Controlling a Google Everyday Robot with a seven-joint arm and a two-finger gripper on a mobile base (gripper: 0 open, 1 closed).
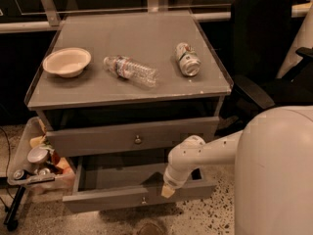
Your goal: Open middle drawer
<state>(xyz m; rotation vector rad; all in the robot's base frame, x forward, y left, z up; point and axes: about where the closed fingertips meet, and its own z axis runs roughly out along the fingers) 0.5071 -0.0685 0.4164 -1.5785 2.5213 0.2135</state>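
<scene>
Grey cabinet (98,89) | middle drawer (107,202) is sitting partly out | gripper (167,190) is hanging at its front rim, closure indeterminable | advice: pulling straight outward, level, avoids jamming.

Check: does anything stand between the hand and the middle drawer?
Nothing visible does. The hand is right at the front panel of the middle drawer, beside its knob, and the drawer stands partly pulled out.

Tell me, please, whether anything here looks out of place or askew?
The water bottle and the can lie on their sides on the cabinet top rather than upright; nothing looks spilled. The gripper sits at the front of the pulled-out middle drawer.
</scene>
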